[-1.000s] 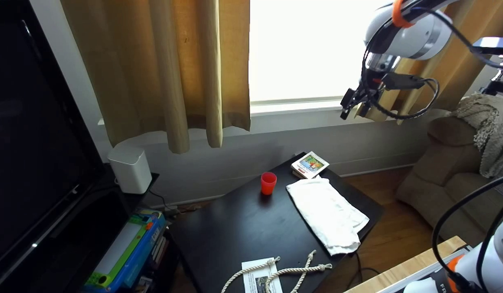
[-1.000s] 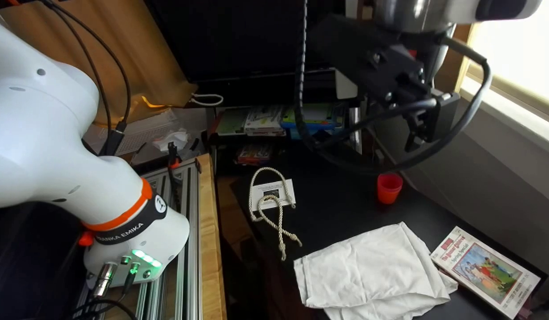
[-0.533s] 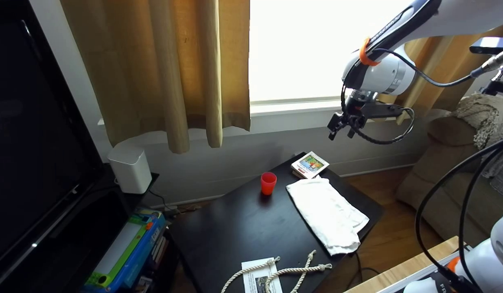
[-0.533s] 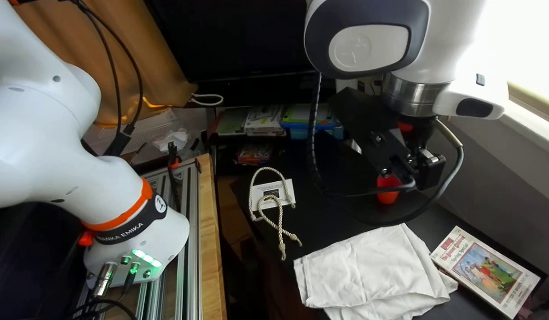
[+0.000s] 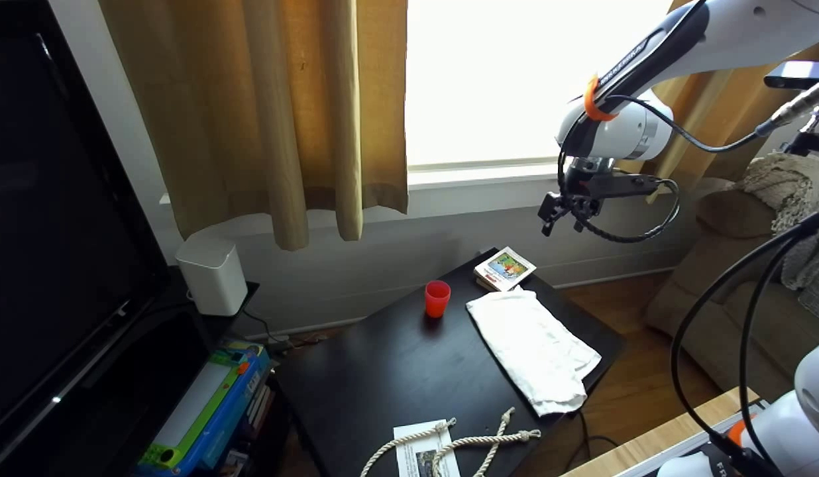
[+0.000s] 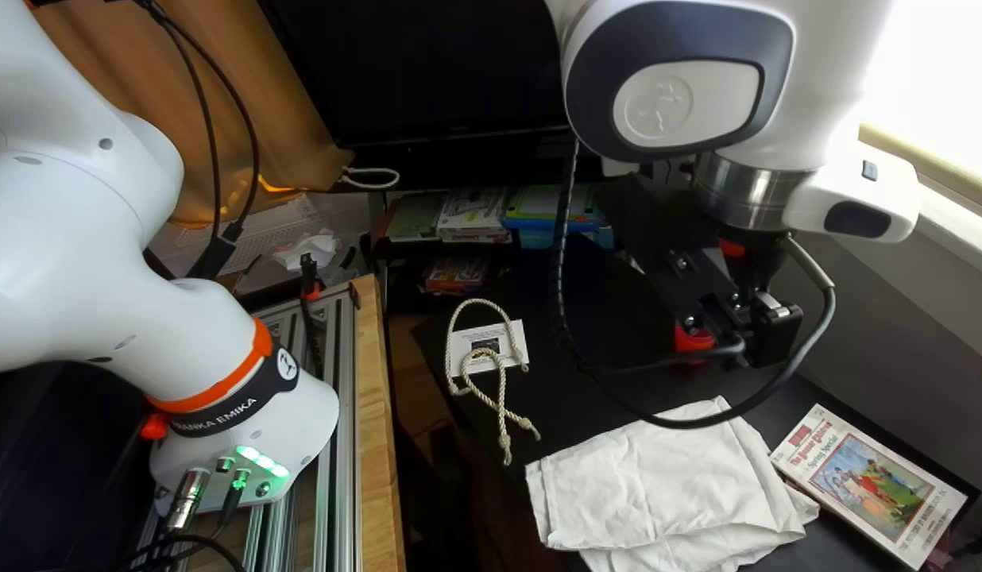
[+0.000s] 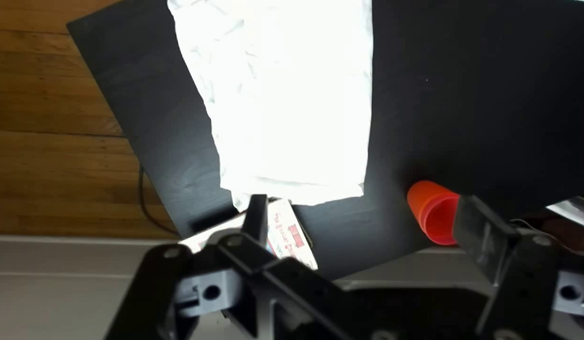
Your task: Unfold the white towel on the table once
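Observation:
The white towel (image 5: 532, 351) lies folded as a narrow rectangle on the dark table (image 5: 383, 371), with uneven layers at one end. It also shows in an exterior view (image 6: 666, 485) and fills the upper middle of the wrist view (image 7: 292, 104). My gripper (image 5: 563, 226) is in the air well above the table, near the window wall, beyond the towel's book end. In the wrist view the gripper (image 7: 363, 208) has its fingers wide apart with nothing between them. In an exterior view the camera mount and cable partly hide the gripper (image 6: 749, 342).
A red cup (image 5: 437, 299) stands beside the towel; in the wrist view a finger overlaps the cup (image 7: 426, 208). A book (image 6: 868, 485) touches or nearly touches the towel's end. A rope (image 5: 482, 439) and a printed card (image 6: 487, 342) lie on the table. The wall and window sill are close.
My gripper has come down and shifted left in an exterior view, mostly in the first half second, then sank slightly. The towel, cup, book and rope have not moved.

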`<state>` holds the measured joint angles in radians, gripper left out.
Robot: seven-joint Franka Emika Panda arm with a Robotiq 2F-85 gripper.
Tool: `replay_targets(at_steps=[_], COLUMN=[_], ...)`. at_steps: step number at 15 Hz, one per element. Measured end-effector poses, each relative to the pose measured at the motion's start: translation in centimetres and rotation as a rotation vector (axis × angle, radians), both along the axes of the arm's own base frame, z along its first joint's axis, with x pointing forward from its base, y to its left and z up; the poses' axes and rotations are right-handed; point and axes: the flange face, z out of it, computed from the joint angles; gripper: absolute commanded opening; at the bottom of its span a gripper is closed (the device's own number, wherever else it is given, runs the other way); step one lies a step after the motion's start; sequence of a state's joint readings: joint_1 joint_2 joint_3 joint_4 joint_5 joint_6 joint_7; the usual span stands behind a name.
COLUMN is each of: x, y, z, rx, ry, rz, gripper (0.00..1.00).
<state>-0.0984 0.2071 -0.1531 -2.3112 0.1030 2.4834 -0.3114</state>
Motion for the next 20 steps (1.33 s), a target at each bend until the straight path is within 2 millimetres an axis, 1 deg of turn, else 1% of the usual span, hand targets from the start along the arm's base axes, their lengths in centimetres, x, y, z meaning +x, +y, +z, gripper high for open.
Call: replay_targets(at_steps=[2,4,9,11,14,15,16,20], x=[0.5,1.5,4.4,5.3,6.2,6.2,6.2,6.7], y=[-0.9,-1.5,-2.3,-2.8,-4.0,-4.3,-4.4,-4.2], z=[-2.8,-6.0,-14.1,-16.8,-20.2,-20.9,-21.0,-20.4], rx=[0.006,0.02,0.092,0.113,0.136,0.138,0.138,0.133], ry=[0.042,0.076,0.11,0.089,0.074,0.077,0.078,0.068], rz=[-0.009,0.009,0.135,0.173,0.205,0.203,0.203,0.202], gripper=[1.0,1.0,1.0,1.0,1.0,1.0,1.0,1.0])
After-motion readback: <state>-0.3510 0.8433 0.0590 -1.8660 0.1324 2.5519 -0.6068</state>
